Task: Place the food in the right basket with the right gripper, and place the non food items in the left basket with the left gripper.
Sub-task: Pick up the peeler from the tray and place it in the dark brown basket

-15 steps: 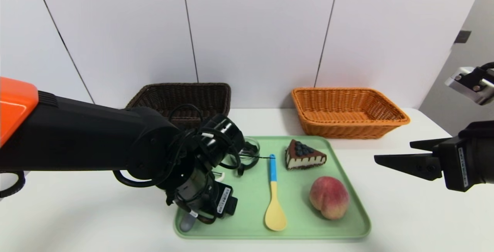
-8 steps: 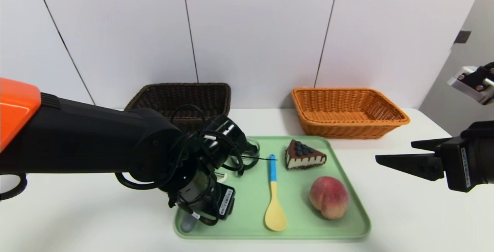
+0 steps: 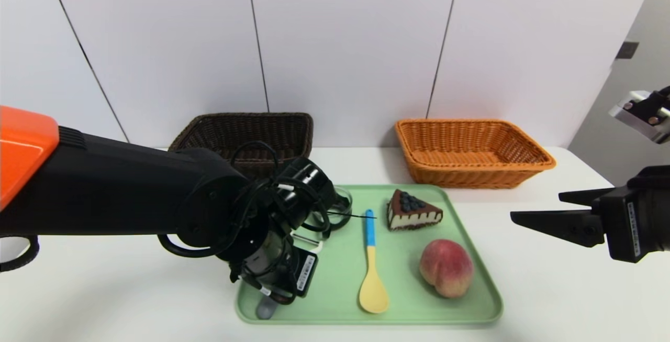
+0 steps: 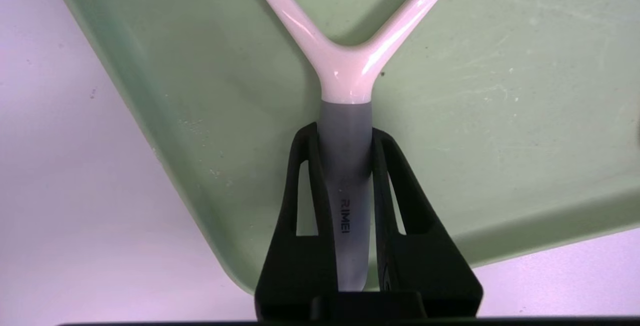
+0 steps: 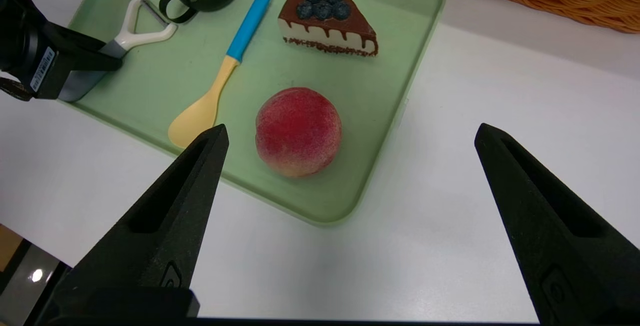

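Already the left hand (image 4: 345, 141) is pinching the grey handle of the peeler (image 4: 345, 74), a finger pressed on either side; the handle's long axis runs straight out along the hand, with the white Y-shaped fork beyond the fingertips, so the tool should come up in line with the hand rather than across it; the peeler lies at the near-left corner of the green tray (image 3: 466, 310), its grey end just over the rim there; from that corner the left basket (image 3: 246, 132) stands behind the tray's far-left end, and the lift must, I judge, clear the glass cup (image 3: 337, 208) sitting to the right of the way from the peeler to that basket; the spoon (image 3: 371, 263) lies lengthwise down the tray's middle, blue handle toward the far side; the cake wedge (image 3: 413, 211) and the peach (image 3: 446, 267) occupy the tray's right half, the peach nearer; the right hand (image 3: 544, 211) hangs spread wide, off the tray's right side, nearer to both foods than the left is; the right basket (image 3: 471, 151) stands behind the tray's far-right corner; the tray rests on a white counter (image 3: 549, 289) before a pale panelled wall.
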